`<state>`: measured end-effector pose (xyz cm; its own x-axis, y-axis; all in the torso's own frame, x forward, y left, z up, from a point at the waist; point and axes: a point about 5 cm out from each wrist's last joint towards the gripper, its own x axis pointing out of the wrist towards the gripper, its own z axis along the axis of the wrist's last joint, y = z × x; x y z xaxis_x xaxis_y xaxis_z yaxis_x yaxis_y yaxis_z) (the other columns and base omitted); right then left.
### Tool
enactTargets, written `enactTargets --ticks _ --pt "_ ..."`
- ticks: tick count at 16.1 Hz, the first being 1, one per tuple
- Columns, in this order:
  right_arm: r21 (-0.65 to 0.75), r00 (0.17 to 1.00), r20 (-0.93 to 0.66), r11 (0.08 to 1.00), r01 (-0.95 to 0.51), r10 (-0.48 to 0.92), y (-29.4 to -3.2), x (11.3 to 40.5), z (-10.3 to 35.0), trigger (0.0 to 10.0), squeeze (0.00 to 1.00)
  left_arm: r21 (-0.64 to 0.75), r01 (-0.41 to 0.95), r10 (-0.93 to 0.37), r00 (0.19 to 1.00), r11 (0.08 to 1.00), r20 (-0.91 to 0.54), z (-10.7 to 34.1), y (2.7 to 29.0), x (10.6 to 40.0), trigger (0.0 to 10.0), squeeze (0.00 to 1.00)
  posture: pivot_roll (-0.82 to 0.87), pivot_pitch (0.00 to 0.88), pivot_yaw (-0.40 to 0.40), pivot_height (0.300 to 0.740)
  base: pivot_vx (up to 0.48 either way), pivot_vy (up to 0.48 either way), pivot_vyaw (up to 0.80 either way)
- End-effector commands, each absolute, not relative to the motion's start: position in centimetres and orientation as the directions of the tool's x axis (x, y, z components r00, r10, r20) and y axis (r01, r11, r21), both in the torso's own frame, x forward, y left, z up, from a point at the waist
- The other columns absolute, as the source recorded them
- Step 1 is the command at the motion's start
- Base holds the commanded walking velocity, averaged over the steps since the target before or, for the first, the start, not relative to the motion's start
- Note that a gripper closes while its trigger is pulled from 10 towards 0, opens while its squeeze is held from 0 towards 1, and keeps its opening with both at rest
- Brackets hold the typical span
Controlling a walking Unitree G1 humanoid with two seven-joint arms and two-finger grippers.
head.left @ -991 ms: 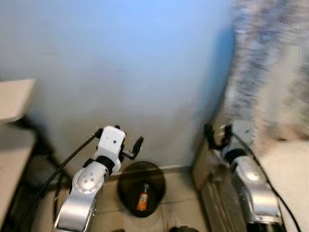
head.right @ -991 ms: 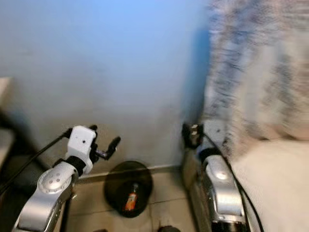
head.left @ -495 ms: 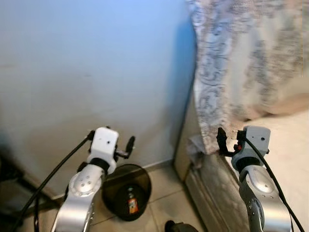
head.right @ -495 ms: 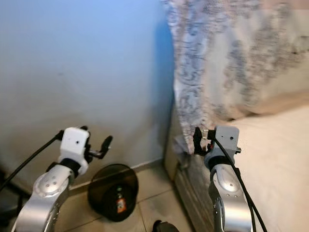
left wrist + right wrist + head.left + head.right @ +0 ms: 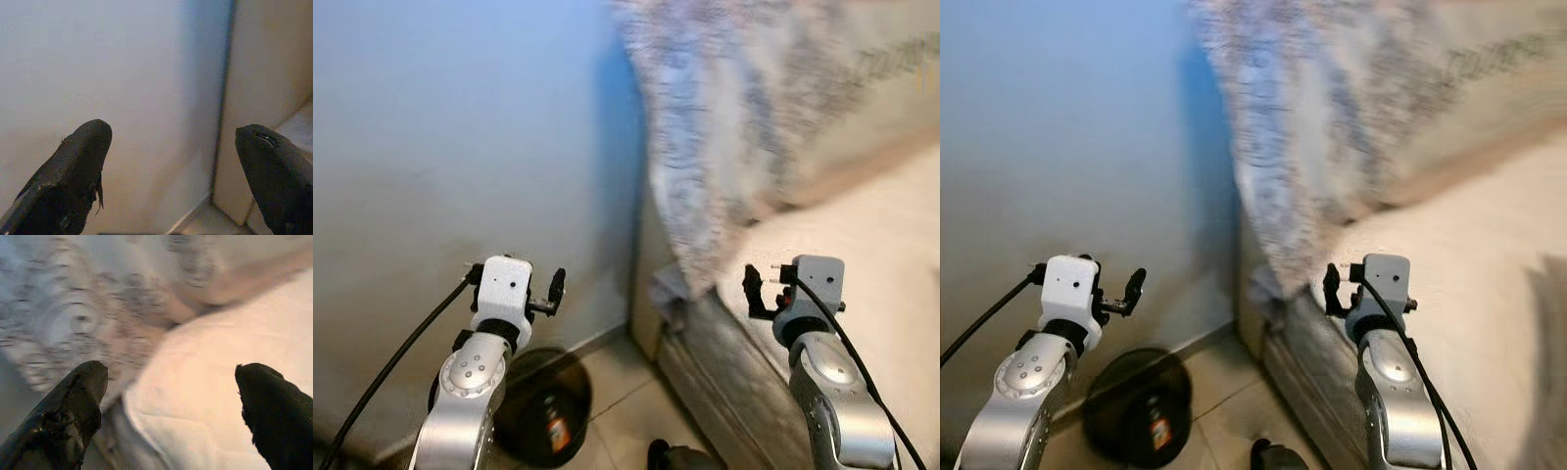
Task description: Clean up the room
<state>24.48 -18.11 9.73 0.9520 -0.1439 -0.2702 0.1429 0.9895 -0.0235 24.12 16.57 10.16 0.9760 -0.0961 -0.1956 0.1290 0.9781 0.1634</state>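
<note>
Black round bin (image 5: 533, 406) on floor tiles, small orange-labelled bottle (image 5: 553, 429) inside.

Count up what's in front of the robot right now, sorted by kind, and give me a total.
Black round bins on the floor: 1
Orange-labelled bottles inside the bin: 1
Patterned fabrics on the bed: 1
Beds with a cream cover: 1
Total: 4

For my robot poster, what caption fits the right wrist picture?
Open right claw hovering over the white mattress, beside the patterned blanket.
</note>
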Motion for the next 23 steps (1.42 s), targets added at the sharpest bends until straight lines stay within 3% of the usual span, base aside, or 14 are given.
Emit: enactTargets --ticks 1,23 --pt "-0.020 0.951 -0.268 0.988 0.153 -0.153 -18.2 24.6 10.0 10.0 1.00 0.158 0.130 -0.098 0.976 0.979 -0.194 10.3 16.4 24.2 10.0 0.00 0.02 0.000 0.000 0.740 0.000 0.000 -0.78" --pt "-0.074 0.952 -0.249 0.983 0.166 -0.180 -18.6 25.3 10.9 10.0 1.00 0.156 0.124 -0.104 0.986 0.980 -0.131 10.8 16.1 25.3 10.0 0.00 0.02 0.000 -0.007 0.740 0.000 0.000 -0.78"
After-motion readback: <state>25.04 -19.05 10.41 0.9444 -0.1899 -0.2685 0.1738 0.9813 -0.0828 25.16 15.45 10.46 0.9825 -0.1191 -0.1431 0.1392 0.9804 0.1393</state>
